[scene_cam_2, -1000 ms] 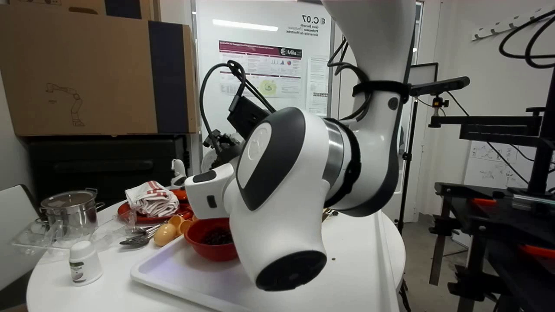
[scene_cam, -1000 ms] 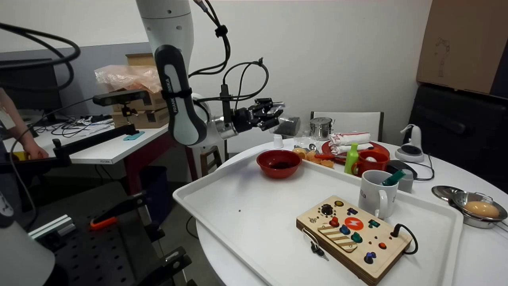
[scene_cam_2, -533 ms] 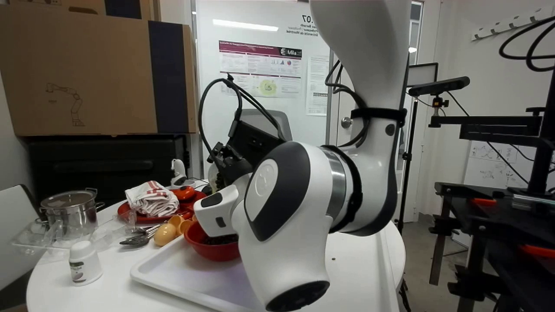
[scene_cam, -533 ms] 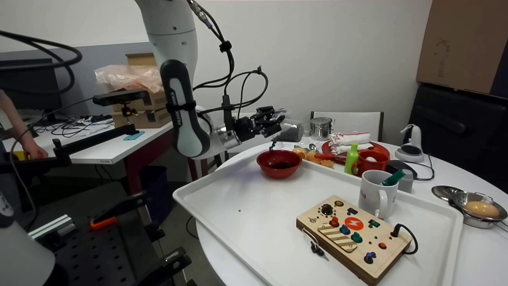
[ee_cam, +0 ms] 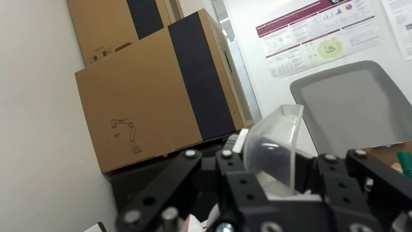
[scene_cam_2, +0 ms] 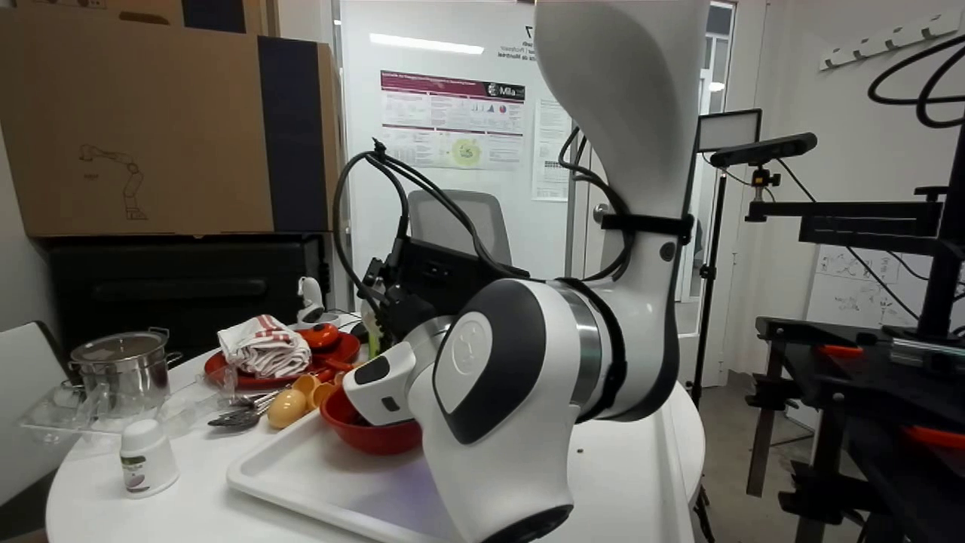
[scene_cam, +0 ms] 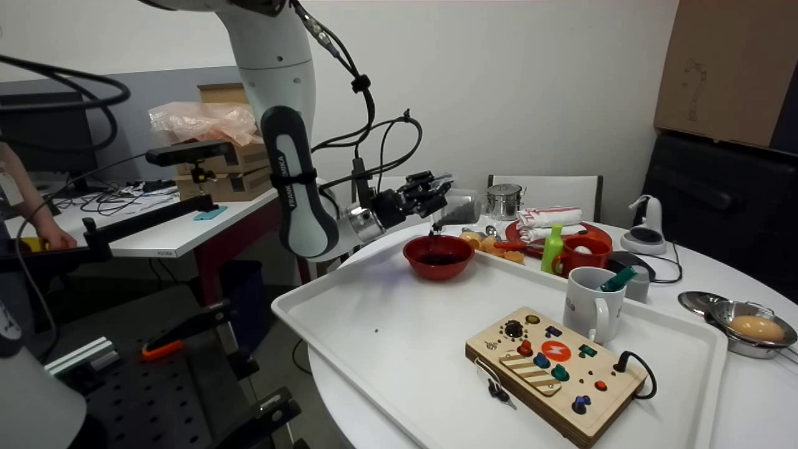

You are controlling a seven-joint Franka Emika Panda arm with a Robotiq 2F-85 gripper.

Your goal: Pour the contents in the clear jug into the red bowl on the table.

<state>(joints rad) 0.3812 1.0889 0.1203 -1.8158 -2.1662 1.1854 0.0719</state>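
i find my gripper (ee_cam: 276, 158) clamped on the clear jug (scene_cam: 462, 207), which hangs tipped, mouth low, above the red bowl (scene_cam: 436, 272) on the white tray (scene_cam: 399, 349). pouring is, in my judgement, well advanced: dark contents (scene_cam: 440, 258) lie in the bowl, and more of them show at the jug's lip. the jug looks hazy, so i cannot tell how much remains inside. outstanding, as i judge it: emptying it fully, then righting it.
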